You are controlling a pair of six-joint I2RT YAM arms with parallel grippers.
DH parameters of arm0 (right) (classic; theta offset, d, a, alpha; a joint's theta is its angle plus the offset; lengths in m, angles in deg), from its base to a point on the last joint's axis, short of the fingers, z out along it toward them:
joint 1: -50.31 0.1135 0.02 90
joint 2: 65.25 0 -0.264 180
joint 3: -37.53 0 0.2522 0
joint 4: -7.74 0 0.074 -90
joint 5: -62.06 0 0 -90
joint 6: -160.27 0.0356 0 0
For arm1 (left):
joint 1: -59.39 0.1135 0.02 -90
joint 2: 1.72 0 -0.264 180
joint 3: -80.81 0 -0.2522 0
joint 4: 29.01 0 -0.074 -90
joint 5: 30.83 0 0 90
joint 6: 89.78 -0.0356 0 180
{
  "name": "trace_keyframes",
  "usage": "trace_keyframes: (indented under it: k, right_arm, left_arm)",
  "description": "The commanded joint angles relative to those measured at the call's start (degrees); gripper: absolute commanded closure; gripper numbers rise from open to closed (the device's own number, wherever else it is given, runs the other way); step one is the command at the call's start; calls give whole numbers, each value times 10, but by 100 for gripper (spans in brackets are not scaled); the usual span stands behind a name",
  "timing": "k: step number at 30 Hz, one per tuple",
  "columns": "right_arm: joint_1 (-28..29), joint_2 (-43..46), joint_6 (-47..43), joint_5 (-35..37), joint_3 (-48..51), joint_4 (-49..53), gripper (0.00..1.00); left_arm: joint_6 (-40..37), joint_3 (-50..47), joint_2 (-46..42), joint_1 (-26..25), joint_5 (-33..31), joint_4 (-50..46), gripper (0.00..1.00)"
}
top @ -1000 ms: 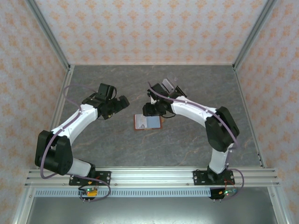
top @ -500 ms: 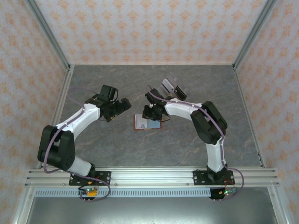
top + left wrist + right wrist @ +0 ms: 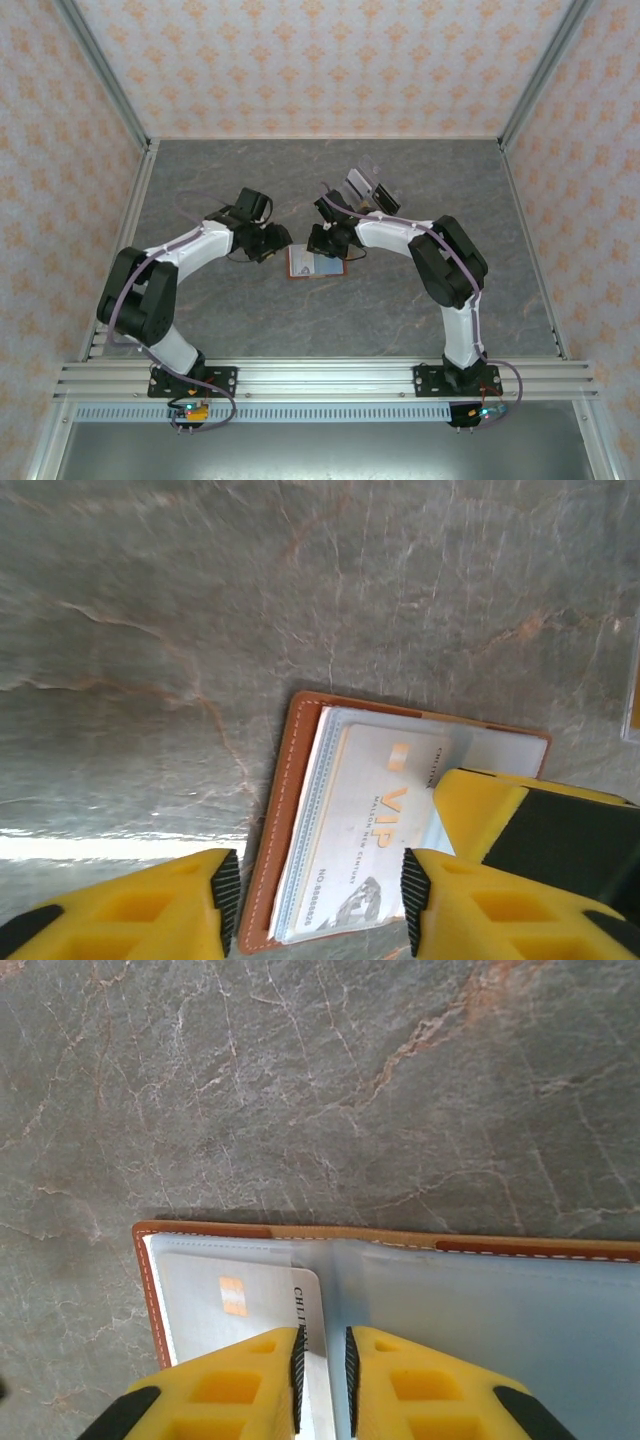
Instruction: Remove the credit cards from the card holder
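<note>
We saw the card holder [image 3: 316, 264] lying opened flat near the middle of the grey marbled table [image 3: 220, 180]. In the top view its long side ran from 9 to 3 o'clock, and it was grey-blue inside with a brown stitched rim. The credit cards [image 3: 372, 825] sat in the half at its 9 o'clock end. In the left wrist view they showed as a stack with stepped edges, the top one pale with "VIP" in gold letters and a small gold square. The left gripper [image 3: 277, 243] stood just beside that end, at about 10 o'clock of the holder. In its own camera its jaws were apart. One yellow finger was just outside the brown rim and the other lay over the top card, so the rim and a corner of the stack sat in the gap, and we saw nothing clamped. The right gripper [image 3: 325, 240] hung over the holder's 12 o'clock edge. In its wrist view its yellow fingers [image 3: 220, 1390] were drawn nearly together, leaving a narrow slit. The 3 o'clock edge of the top card ran down into that slit, beside the fold of the holder. We could not tell whether the pads pinched the card or only straddled its edge. One finger of that gripper also showed in the left wrist view, at 3 o'clock of the top card and partly over it. At 1 o'clock of the holder, further back on the table, lay a few small flat pieces [image 3: 358, 184], too small for us to name.
</note>
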Motion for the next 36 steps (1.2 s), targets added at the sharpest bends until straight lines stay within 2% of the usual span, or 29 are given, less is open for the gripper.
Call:
trace_keyframes:
  k: [1,12,25,36]
  right_arm:
    - [-6,-7,7,-12,10,-16,80]
    - [-12,-9,9,-23,17,-24,80]
    - [-15,-10,8,-34,21,-28,83]
    - [-22,-15,20,-72,34,-59,83]
  left_arm:
    - [8,12,19,-9,13,19,59]
    - [6,31,66,-20,35,30,79]
    - [-1,40,103,-21,51,39,86]
    - [-15,42,127,-22,38,24,89]
